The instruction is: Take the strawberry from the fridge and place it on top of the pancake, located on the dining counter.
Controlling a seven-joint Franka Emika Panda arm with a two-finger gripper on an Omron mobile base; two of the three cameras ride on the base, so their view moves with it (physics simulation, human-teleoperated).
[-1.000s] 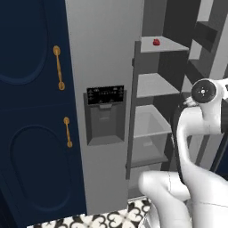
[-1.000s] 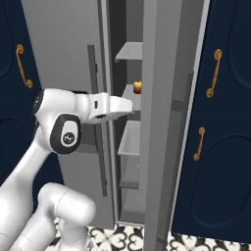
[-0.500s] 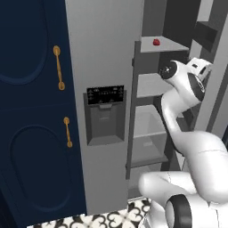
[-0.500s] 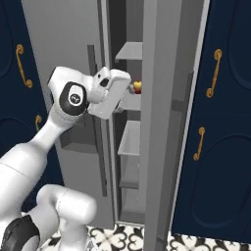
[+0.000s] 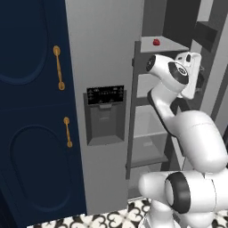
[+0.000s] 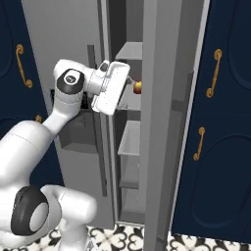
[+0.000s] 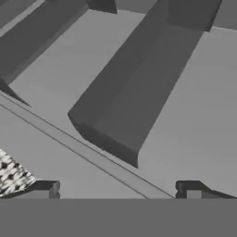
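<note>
The grey fridge (image 5: 104,67) stands with its right door open and its grey inner shelves showing. The strawberry (image 5: 156,42), tiny and red, lies on an upper shelf. My gripper (image 5: 199,75) is raised inside the opening, a little below and to the right of that shelf and apart from the fruit. In the right base view the white hand reaches in with the gripper (image 6: 128,83) beside a small red-orange spot (image 6: 138,87); I cannot tell if that is the fruit. The hand view has the gripper (image 7: 118,190) open, with its tips wide apart and nothing between them. The pancake and dining counter are out of view.
The black dispenser panel (image 5: 104,115) sits on the shut left fridge door. Navy cabinets with gold handles (image 5: 58,67) flank the fridge, as do those in the right base view (image 6: 214,73). The open door's edge (image 6: 164,122) stands close on the hand's right. Grey door bins (image 7: 134,92) face the hand camera.
The arm has swung up and folded in, lifting the hand from mid-height toward the upper shelf inside the fridge. The strawberry has not moved.
</note>
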